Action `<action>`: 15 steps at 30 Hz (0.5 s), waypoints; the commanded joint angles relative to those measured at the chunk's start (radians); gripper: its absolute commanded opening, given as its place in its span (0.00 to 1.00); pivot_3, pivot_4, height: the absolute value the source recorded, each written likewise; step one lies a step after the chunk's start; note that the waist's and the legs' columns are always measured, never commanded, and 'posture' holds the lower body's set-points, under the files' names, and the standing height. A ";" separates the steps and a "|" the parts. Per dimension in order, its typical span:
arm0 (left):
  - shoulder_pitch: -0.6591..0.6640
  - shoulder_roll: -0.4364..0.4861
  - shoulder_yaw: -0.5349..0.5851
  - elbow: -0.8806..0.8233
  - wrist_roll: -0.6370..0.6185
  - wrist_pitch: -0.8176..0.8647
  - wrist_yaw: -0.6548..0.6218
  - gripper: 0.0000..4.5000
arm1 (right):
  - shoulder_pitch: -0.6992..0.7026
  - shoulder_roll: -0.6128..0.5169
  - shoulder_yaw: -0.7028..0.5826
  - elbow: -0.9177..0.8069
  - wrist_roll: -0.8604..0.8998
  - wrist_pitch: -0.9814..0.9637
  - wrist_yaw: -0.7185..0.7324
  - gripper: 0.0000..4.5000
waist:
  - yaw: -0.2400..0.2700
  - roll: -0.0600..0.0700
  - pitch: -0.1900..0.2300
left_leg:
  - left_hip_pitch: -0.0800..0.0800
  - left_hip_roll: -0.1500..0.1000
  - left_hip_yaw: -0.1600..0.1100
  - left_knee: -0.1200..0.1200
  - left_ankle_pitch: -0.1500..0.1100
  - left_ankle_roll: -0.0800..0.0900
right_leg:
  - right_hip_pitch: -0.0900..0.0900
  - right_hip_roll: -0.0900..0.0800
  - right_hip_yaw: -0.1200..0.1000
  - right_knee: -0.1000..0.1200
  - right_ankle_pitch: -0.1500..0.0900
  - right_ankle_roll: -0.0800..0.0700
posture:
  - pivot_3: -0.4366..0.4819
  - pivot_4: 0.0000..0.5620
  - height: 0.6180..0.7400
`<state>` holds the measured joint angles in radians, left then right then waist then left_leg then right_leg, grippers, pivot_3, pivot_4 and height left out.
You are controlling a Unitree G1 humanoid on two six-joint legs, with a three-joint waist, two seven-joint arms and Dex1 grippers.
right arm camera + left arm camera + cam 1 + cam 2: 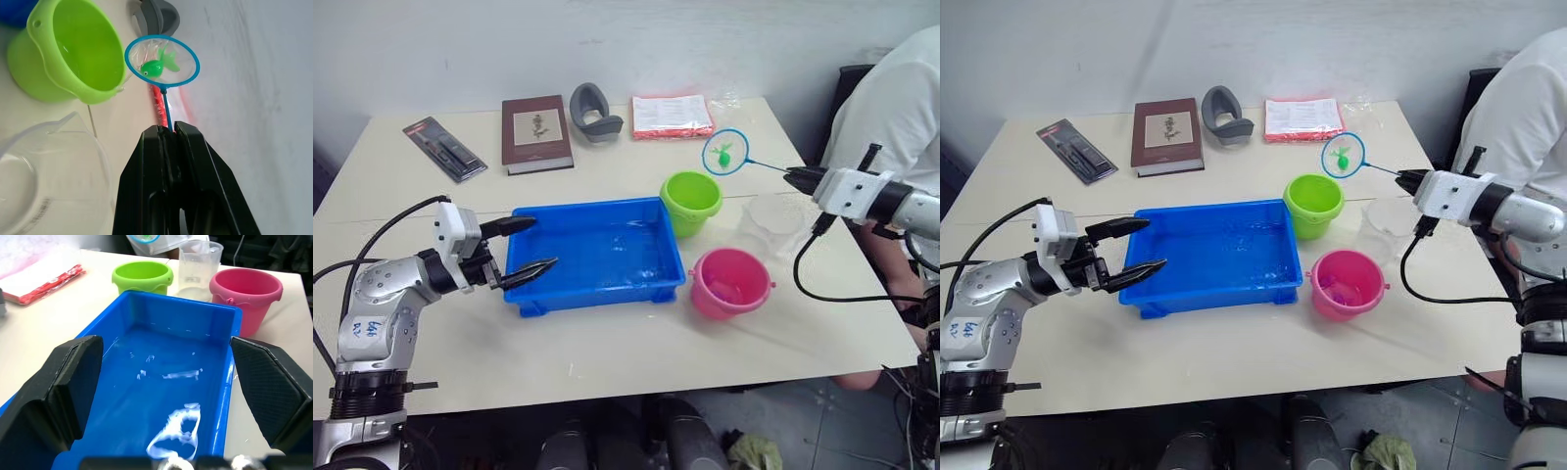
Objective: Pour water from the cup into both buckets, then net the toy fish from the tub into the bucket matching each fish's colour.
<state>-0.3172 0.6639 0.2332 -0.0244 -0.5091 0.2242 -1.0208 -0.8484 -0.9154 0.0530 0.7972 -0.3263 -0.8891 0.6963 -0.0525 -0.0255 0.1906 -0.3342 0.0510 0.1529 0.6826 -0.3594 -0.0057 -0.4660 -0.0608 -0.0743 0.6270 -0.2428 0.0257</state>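
Counter (607, 343): a pale, cream-coloured top on which everything in the scene is carried.
Tub (597, 257): bright blue, set near the middle of the counter; water is seen glinting inside.
Green bucket (691, 200): stood just beside the tub's far right corner.
Pink bucket (731, 282): stood near the tub's near right corner, nearer the front edge than the green one.
Cup (771, 223): clear, placed right of the two buckets.
Book (536, 133): brown, laid flat towards the back edge.
Black package (444, 149): laid left of the book.
Grey object (594, 113): curved, placed right of the book.
Red-edged packet (672, 116): flat, laid at the back, right of the grey object.
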 commanded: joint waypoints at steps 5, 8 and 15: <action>-0.044 -0.056 -0.017 -0.014 0.024 -0.063 0.064 0.99 | -0.044 -0.050 0.109 0.009 -0.376 -0.129 -0.474 0.00 | 0.000 0.000 0.000 | 0.000 0.000 0.000 0.000 0.000 -0.001 | 0.000 0.000 0.001 0.000 0.000 0.000 | 0.48 0.27 1.00; -0.055 -0.070 -0.021 -0.008 0.030 -0.070 0.079 0.99 | -0.030 -0.077 0.159 -0.021 -0.518 -0.102 -0.657 0.00 | 0.000 0.000 0.000 | 0.000 0.000 0.000 0.000 0.000 0.000 | 0.000 0.000 0.001 0.000 0.000 0.000 | 0.48 0.27 1.00; -0.074 -0.078 -0.030 0.006 0.039 -0.082 0.085 0.99 | -0.072 -0.096 0.213 0.058 -0.532 -0.090 -0.758 0.00 | -0.003 0.000 0.000 | 0.000 0.000 0.001 0.000 0.001 -0.001 | 0.000 0.001 0.002 0.000 0.000 0.000 | 0.48 0.27 1.00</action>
<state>-0.3832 0.5835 0.1957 -0.0176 -0.4678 0.1610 -0.9382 -0.8873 -0.9826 0.2953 0.8425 -0.9109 -0.9708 -0.0455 -0.0551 -0.0255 0.1906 -0.3340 0.0510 0.1536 0.6823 -0.3589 -0.0065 -0.4662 -0.0598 -0.0718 0.6267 -0.2430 0.0257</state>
